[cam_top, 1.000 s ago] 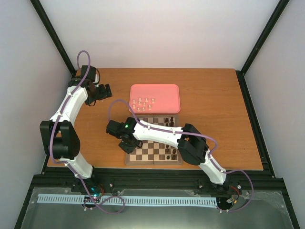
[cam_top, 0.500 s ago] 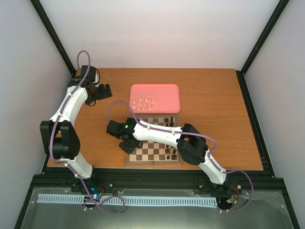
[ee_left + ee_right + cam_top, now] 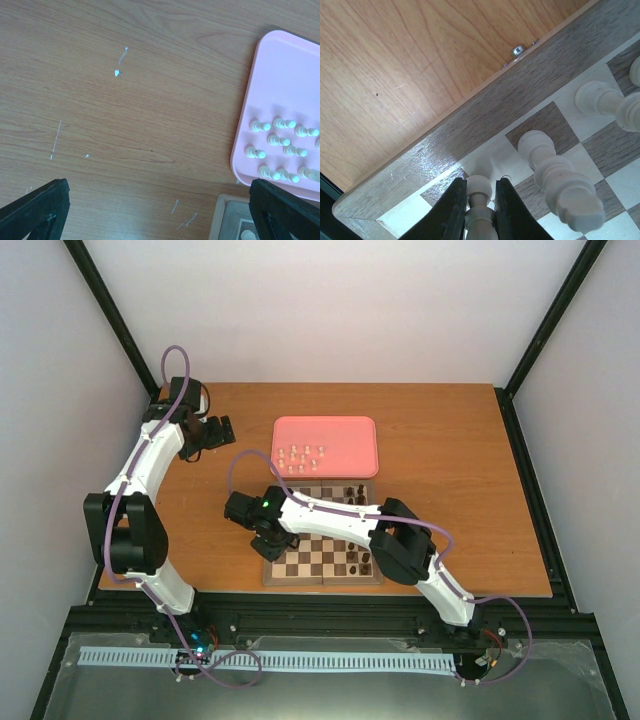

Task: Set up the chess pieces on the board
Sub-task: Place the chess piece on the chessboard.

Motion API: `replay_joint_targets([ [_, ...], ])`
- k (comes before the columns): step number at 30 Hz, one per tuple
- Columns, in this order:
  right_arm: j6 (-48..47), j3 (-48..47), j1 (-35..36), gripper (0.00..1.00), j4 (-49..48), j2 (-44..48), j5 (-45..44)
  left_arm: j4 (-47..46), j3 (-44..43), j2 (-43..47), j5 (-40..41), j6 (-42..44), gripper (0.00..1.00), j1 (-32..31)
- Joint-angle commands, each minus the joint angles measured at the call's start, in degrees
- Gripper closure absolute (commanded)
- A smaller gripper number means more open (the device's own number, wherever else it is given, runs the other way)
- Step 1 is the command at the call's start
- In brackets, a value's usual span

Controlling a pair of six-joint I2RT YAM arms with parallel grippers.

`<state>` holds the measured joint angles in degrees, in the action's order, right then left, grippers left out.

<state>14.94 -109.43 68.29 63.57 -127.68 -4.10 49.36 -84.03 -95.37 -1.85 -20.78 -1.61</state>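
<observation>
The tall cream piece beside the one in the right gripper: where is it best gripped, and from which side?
From straight above, on the narrow neck under its head. The tall piece stands upright with neighbours on both sides along the row, so closing across the row probably fits best.

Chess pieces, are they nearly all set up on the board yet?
Not nearly. A few cream pieces stand on the board, along its edge. The right gripper holds one more piece near the corner. About ten loose pieces wait on the pink tray.
</observation>
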Motion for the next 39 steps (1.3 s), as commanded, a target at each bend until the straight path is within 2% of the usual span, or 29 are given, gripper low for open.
replay_joint_targets([
  [1, -0.8, -0.1, -0.3, 0.92, 0.2, -1.0, -1.3, -0.8, -0.4, 0.9, 0.5, 0.2, 0.0, -0.1],
  [36, -2.6, -1.5, -0.9, 0.88, 1.4, -2.3, -3.0, -0.8, -0.8, -0.2, 0.6, 0.4, 0.0, -0.1],
  [39, -2.9, -1.3, -1.0, 0.85, 1.2, -2.2, -2.3, -0.7, -0.8, -0.2, 0.7, 0.5, 0.0, -0.1],
])
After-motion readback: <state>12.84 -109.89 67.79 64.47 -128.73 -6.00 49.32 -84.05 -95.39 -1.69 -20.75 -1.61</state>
